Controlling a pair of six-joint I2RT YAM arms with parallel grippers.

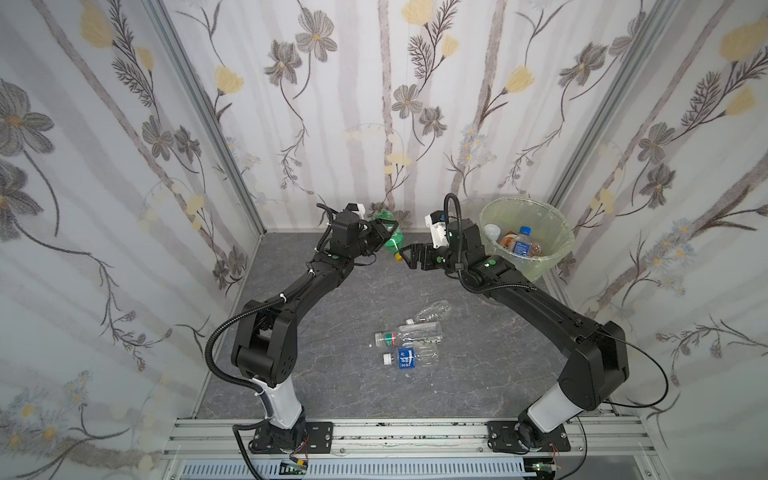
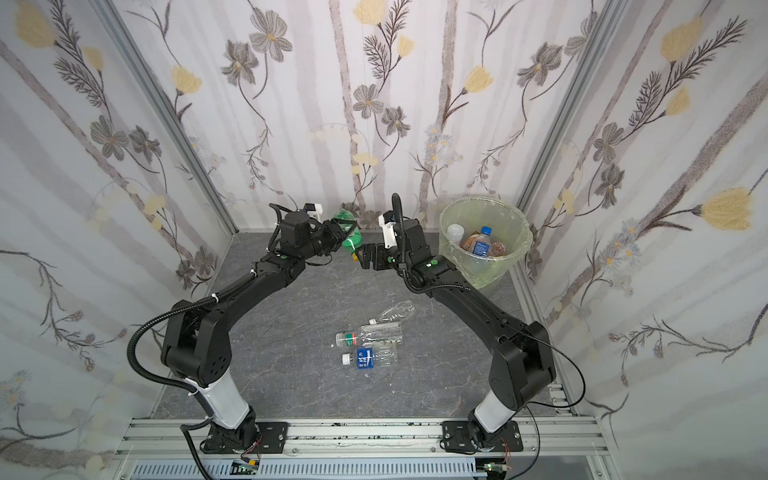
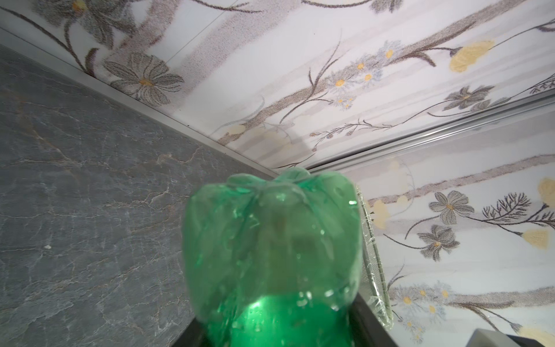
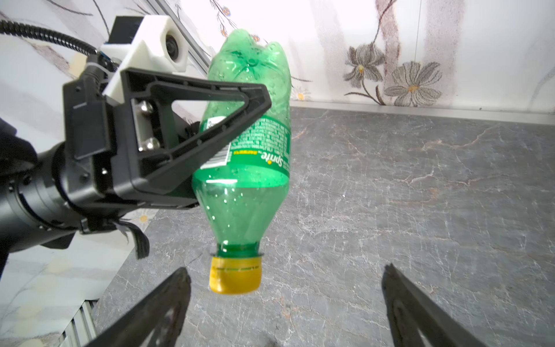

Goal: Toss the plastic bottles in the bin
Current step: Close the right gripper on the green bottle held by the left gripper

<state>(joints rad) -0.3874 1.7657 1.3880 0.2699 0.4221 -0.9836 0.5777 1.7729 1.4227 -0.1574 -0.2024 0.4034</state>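
One green bottle (image 4: 246,135) clamped in left end effector (image 1: 385,237), cap (image 4: 235,275) down; right end effector (image 4: 286,272) spread wide near cap

The green bottle (image 4: 243,210) has a yellow cap (image 4: 235,276); the bin (image 1: 548,266) looks pale green; well apart from it, a clear bottle (image 1: 409,358) bears blue; the tabletop (image 1: 332,374) is veined grey, the walls (image 1: 353,83) white with grey-yellow flowers

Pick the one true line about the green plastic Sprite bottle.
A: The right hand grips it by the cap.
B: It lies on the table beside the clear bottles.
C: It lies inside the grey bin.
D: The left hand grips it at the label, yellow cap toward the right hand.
D: the left hand is clamped on the green plastic Sprite bottle at its label, and its yellow cap points toward the open right hand.
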